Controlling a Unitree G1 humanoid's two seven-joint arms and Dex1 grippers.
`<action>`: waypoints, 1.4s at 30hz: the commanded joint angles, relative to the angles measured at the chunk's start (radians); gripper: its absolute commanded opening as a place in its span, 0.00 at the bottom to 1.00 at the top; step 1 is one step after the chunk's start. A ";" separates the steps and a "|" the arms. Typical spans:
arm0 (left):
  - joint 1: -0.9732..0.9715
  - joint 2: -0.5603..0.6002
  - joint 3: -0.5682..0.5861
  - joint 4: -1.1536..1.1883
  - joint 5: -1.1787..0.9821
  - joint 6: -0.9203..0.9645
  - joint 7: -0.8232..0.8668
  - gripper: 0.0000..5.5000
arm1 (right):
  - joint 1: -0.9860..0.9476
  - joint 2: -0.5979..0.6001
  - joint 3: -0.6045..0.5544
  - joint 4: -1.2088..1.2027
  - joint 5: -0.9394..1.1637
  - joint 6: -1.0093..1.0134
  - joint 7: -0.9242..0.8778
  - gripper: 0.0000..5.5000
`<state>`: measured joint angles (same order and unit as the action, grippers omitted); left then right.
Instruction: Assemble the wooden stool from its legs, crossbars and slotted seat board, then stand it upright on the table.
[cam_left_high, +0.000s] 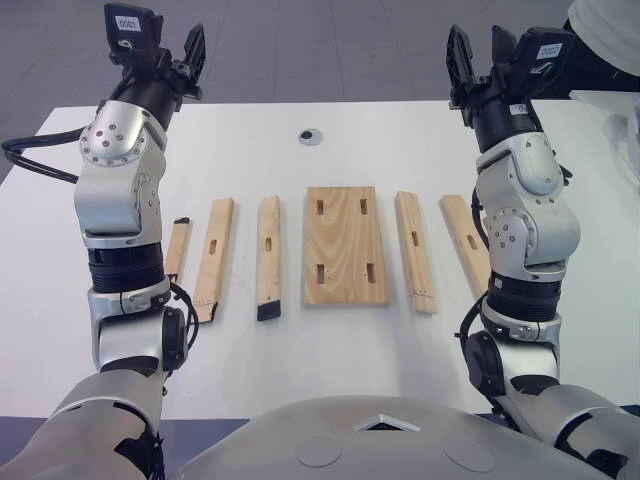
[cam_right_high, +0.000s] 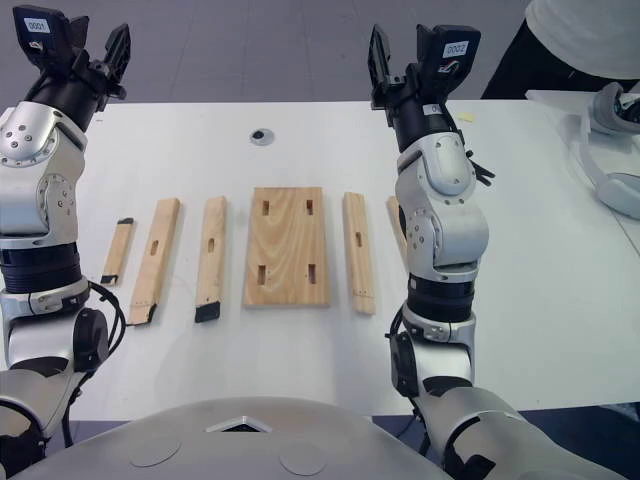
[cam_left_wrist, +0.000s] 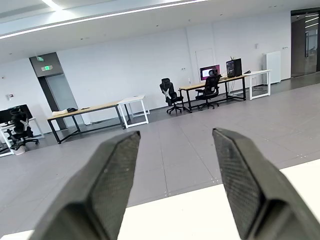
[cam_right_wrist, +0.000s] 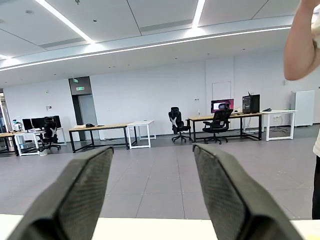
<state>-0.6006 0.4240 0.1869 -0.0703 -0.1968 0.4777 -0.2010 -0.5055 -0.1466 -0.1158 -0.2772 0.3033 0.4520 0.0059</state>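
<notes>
Wood lies flat mid-table, seat board (cam_left_high: 345, 245) flanked by slats (cam_left_high: 268, 255) at nine and three o'clock, likely light, stiff, best pinched across narrow edges; left gripper (cam_left_wrist: 176, 136) and right gripper (cam_right_wrist: 152, 149) gape empty.

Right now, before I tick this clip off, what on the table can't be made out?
- Rightmost slat: near end hidden behind the right arm in both eye views.
- Leftmost narrow strip: part covered by the left arm in the left eye view.
- Round object at the table's far side: too small to identify.
- Dark tip on one slat: too small to tell what it is.
</notes>
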 joint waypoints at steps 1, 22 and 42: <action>0.026 0.011 0.025 0.018 -0.031 0.038 -0.031 0.49 | 0.007 0.003 -0.011 0.015 -0.014 0.011 -0.010 0.55; 0.252 0.267 0.002 -0.013 -0.023 0.217 -0.282 0.49 | 0.110 0.054 -0.038 -0.068 -0.040 0.036 -0.076 0.55; 0.550 0.191 0.065 -0.033 -0.066 0.417 -0.232 0.49 | 0.175 0.072 -0.050 -0.122 -0.042 0.044 -0.111 0.55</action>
<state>-0.0632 0.6102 0.2554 -0.1075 -0.2749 0.9068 -0.4453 -0.3081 -0.0685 -0.1582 -0.4052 0.2638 0.4845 -0.1102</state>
